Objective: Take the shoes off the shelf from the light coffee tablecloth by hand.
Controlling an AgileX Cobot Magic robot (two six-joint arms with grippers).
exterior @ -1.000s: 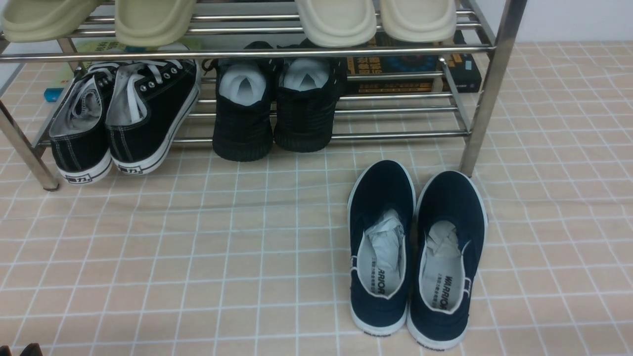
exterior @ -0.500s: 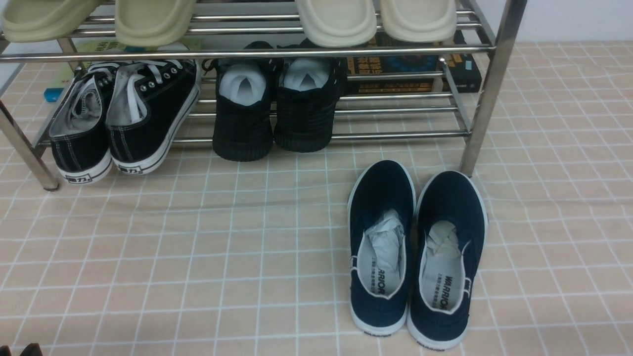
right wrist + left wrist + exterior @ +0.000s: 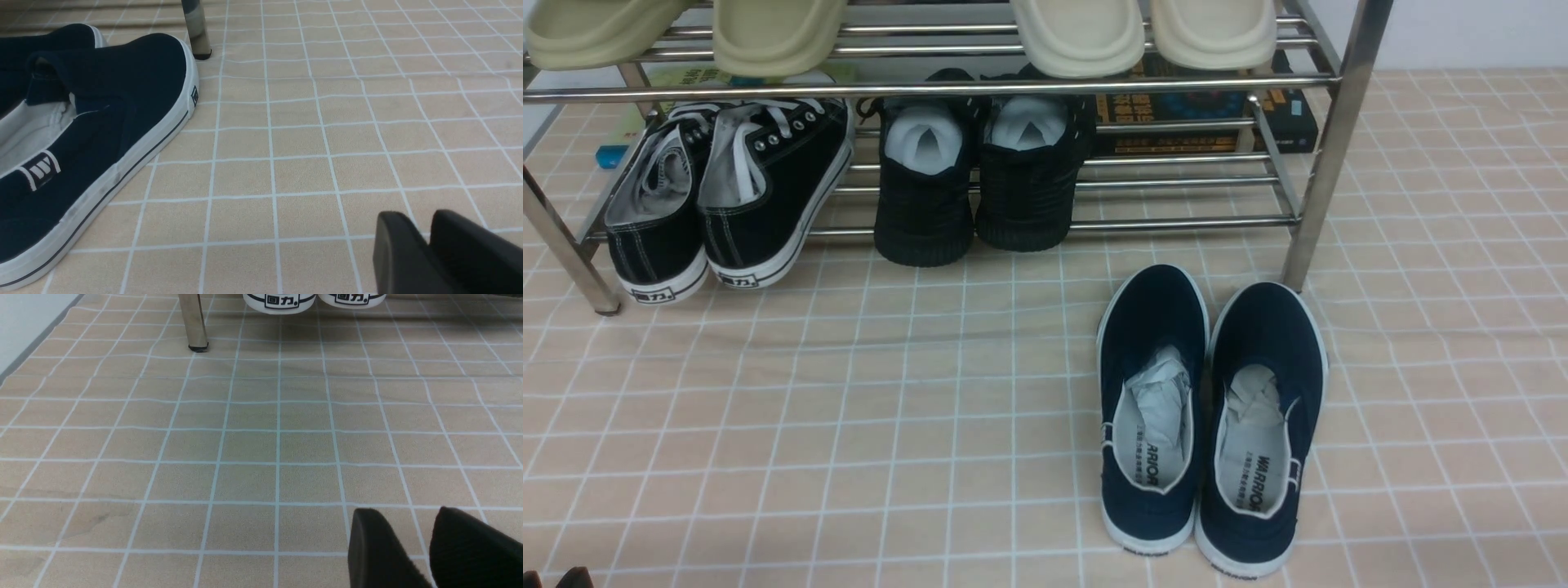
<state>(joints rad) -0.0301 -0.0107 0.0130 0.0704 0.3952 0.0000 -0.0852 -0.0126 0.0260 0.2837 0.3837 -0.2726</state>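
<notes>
Sitting side by side on the light coffee tablecloth [image 3: 849,392], the shoes [image 3: 1209,416] are off the shelf [image 3: 1327,147] — toes pointing at the rack, heels toward the robot, just in front of the rack's right front post. Right shoe's toe is close to that post's foot; cannot tell if it touches. Paper stuffing and grey "WARRIOR" insoles visible in both.

Lower tier of the shelf holds the black lace-up sneakers [image 3: 727,196] on the left and the all-black high-tops [image 3: 980,175] in the middle; right part of that tier is bare rails. Cream slippers [image 3: 1078,33] sit on the upper tier. A stack of books [image 3: 1201,114] lies behind the rack.

Left end effector [image 3: 429,543]: low over bare cloth, well clear of everything, fingers apart with a narrow gap showing cloth between them. Sneaker heels and the left front post are far ahead of it in the left wrist view.

Right end effector [image 3: 429,245]: also low over the cloth, to the right of the navy pair, touching nothing. Fingers overlap in the right wrist view — cannot tell how far apart they are. Nothing is held by either.
</notes>
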